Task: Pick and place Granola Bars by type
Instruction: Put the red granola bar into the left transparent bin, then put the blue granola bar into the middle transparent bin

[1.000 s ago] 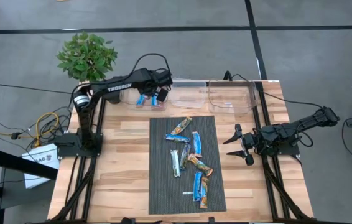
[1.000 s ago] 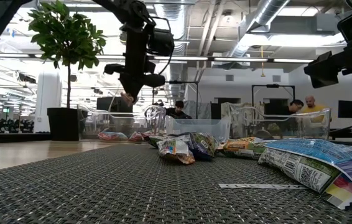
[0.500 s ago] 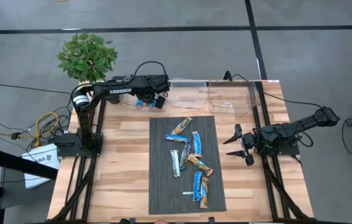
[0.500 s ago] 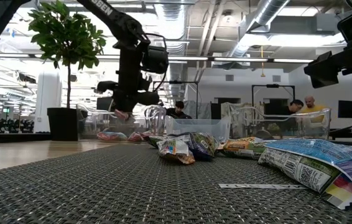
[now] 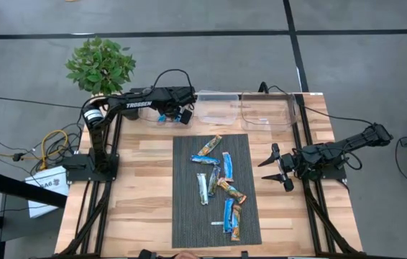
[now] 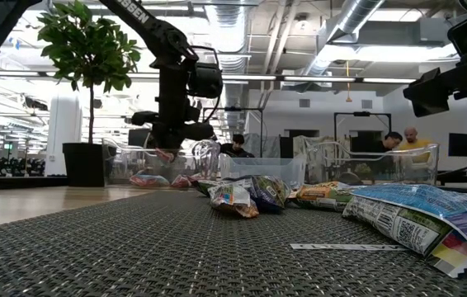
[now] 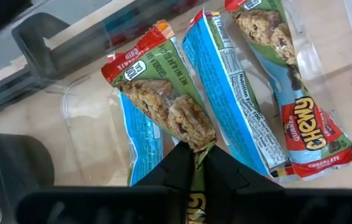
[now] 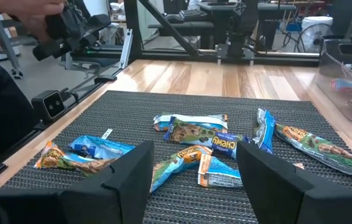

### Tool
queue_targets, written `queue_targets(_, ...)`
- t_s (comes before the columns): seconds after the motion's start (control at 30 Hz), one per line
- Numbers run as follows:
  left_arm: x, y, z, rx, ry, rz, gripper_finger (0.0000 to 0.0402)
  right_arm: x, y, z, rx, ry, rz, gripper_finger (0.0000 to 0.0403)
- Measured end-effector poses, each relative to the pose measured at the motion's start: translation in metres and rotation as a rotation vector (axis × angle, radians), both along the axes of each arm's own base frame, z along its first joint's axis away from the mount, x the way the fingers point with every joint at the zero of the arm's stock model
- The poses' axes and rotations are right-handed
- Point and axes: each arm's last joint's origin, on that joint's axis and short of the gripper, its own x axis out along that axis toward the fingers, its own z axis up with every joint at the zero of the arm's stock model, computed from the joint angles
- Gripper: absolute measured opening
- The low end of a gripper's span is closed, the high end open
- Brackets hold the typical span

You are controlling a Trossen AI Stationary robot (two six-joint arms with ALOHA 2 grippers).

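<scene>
the potted plant (image 5: pixel 101 65) is sitting off the table's far left corner, at about 10 o'clock from the mat. just right of it the left arm is reaching along the far edge, and the left gripper (image 7: pixel 196 163) is hanging over the left clear bin (image 5: pixel 177 115), its two fingers pinched narrow on the end of a granola bar (image 7: pixel 163 109) with a red-tipped green and blue wrapper. three more bars (image 7: pixel 269 81) are lying in that bin right beside the held one (blue and green wrappers, one reading "chewy").

moving right, two more clear bins (image 5: pixel 264 109) are standing in a row along the far edge, at 12 o'clock from the mat. the dark woven mat (image 5: pixel 215 188) is covering the middle of the wooden table (image 5: pixel 142 180), and the loose granola bars (image 5: pixel 218 183) are lying scattered down its centre, mostly blue wrappers with a few orange-brown ones, some overlapping. a thin white strip (image 5: pixel 217 224) is lying near the mat's near end.

at 3 o'clock from the mat, the right gripper (image 5: pixel 276 167) is waiting over bare wood just off the mat's edge, fingers spread wide with nothing between them, pointing toward the pile.

beyond the table, in the low view, people (image 6: pixel 398 142) are sitting far back in the room.
</scene>
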Motion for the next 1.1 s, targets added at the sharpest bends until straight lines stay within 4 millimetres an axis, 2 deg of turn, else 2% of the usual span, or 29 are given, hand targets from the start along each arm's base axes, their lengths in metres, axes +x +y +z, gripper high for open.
queue_targets(0.3,0.001,0.0,0.0,-0.006,-0.007,-0.004,0.0108,0.0,0.0,0.0,0.0,0.001,0.0,0.0221)
queue_targets(0.5,0.001,-0.001,0.002,0.01,-0.011,-0.012,0.0129,0.0,0.0,0.0,0.0,0.0,0.0,0.0221)
queue_targets(0.8,-0.004,-0.015,0.041,0.132,-0.08,-0.028,0.0128,0.0,0.0,0.0,0.0,0.0,0.0,0.0221)
queue_targets(1.1,-0.001,-0.054,0.085,0.205,-0.207,-0.202,0.0128,0.0,0.0,0.0,0.0,0.001,0.0,0.0221)
